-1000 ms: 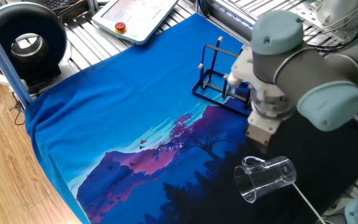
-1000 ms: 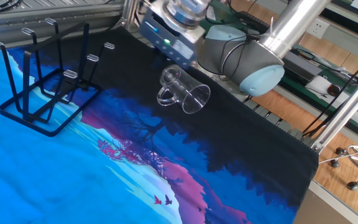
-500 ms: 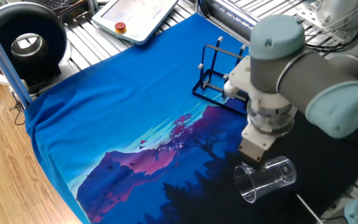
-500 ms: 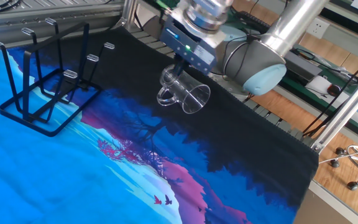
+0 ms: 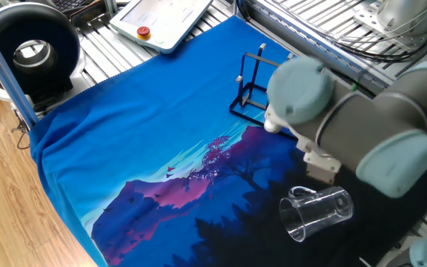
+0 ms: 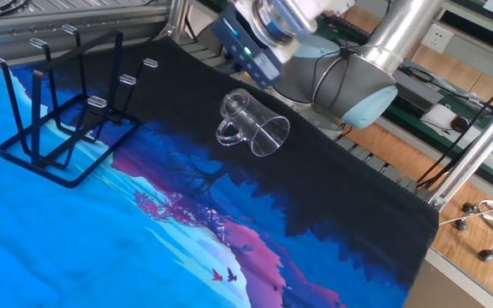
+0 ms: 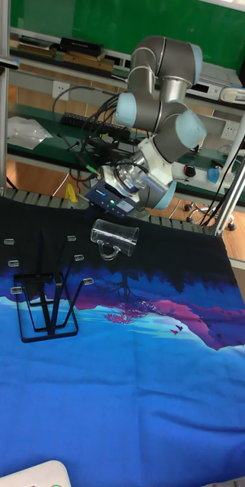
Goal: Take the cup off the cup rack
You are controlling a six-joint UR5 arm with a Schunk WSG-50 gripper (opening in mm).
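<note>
Blue and black printed cloth (image 6: 229, 257), showing a mountain and tree scene with pink patches, drapes smoothly over the table. Above its dark part hangs the arm (image 7: 164, 99), grey cylinders with pale blue caps, carrying the boxy gripper (image 7: 111, 199); its fingers are hidden in every view, so I cannot tell how wide it stands, and nothing is seen in it. The cup rack (image 6: 54, 120), thin black wire with a rectangular base and upright pegs, stands on the blue part. The cup (image 6: 253, 124), a clear tapered handled tumbler, lies on its side on the dark cloth, well apart from the rack.
</note>
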